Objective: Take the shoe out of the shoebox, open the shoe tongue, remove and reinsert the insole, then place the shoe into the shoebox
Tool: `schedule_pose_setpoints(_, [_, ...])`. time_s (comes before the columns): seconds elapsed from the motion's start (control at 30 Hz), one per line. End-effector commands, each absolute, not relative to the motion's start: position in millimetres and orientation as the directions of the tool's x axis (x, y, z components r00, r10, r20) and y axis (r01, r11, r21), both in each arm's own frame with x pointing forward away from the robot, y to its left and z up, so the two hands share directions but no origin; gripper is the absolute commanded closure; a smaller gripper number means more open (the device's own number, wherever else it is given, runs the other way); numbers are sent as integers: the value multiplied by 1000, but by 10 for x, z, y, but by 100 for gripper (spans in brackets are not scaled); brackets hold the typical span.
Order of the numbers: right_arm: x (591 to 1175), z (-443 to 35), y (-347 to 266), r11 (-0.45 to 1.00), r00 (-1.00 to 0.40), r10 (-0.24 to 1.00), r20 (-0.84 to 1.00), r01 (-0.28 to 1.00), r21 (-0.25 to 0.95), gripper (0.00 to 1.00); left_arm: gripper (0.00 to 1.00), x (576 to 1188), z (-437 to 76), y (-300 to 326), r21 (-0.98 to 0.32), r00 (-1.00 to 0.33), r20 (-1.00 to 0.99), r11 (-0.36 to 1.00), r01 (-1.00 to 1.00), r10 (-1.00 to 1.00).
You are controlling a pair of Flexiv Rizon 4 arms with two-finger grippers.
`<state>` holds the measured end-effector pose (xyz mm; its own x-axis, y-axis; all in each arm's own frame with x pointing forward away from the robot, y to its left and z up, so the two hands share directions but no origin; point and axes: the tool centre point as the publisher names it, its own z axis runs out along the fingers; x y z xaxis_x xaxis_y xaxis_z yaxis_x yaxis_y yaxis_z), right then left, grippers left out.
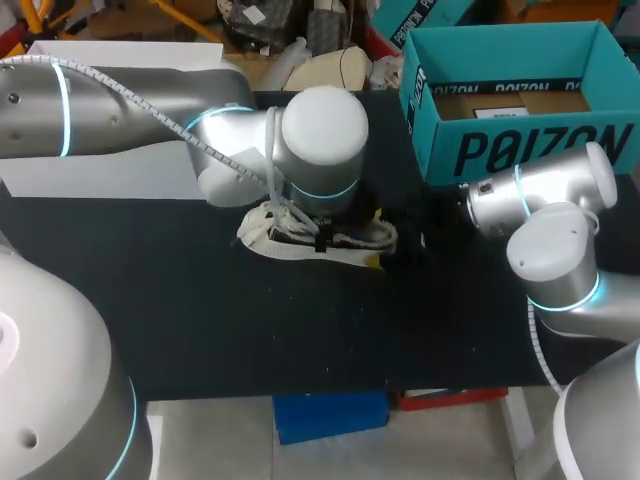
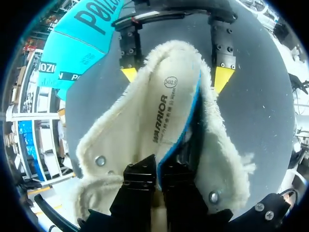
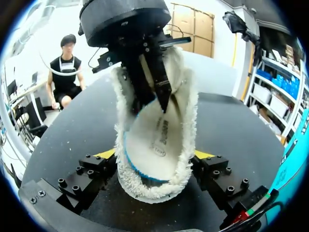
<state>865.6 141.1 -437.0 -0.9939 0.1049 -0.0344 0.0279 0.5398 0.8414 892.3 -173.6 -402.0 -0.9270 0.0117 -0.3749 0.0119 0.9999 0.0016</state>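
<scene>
A cream fleece-lined shoe (image 1: 300,238) lies on the black table, mostly under my left wrist (image 1: 322,140). From above, my left gripper (image 2: 158,176) reaches into the shoe's mouth, shut on the edge of the white, blue-rimmed insole (image 2: 166,108). The right wrist view shows those fingers (image 3: 152,99) pinching the insole (image 3: 154,145) inside the shoe (image 3: 186,111). My right gripper (image 3: 154,157) straddles one end of the shoe, its yellow tips pressed to both fleece sides. The right wrist view also shows a seated person beyond the shoe. The teal shoebox (image 1: 520,145) stands open at the back right.
A white box stands at the table's back left, under my left arm. The black tabletop (image 1: 250,330) stretches bare in front of the shoe. The shoebox wall (image 2: 82,38) stands close behind my right gripper.
</scene>
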Motion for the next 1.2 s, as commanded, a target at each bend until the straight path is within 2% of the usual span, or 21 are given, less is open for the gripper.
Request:
schedule_pose_setpoints(0.03, [8621,-4412,1426,541,-994,101,-32,28,840,100,100,8882,-3685,-1583,-47,-926,-378,999,23,4])
schedule_pose_setpoints(0.27, [8621,-4412,1426,541,-994,101,-32,28,840,100,100,8798,-3551,-1586,-80,-928,-373,996,33,1])
schedule_pose_setpoints(0.57, [8621,-4412,1426,541,-994,101,-32,28,840,100,100,8716,-3629,-1693,-141,-940,-336,984,112,59])
schedule_pose_setpoints(0.97, [8621,-4412,1426,541,-994,101,-32,28,840,100,100,8727,-3755,-1894,-140,-915,-361,960,243,179])
schedule_pose_setpoints(1.1, [8621,-4412,1426,541,-994,101,-32,28,840,100,76,8699,-3753,-1937,-150,-902,-363,940,305,234])
schedule_pose_setpoints(1.13, [8621,-4412,1426,541,-994,101,-32,28,840,100,66,8691,-3765,-1947,-145,-897,-367,937,316,246])
schedule_pose_setpoints(1.2, [8621,-4412,1426,541,-994,101,-32,28,840,100,61,8686,-3788,-1957,-143,-892,-368,932,334,263])
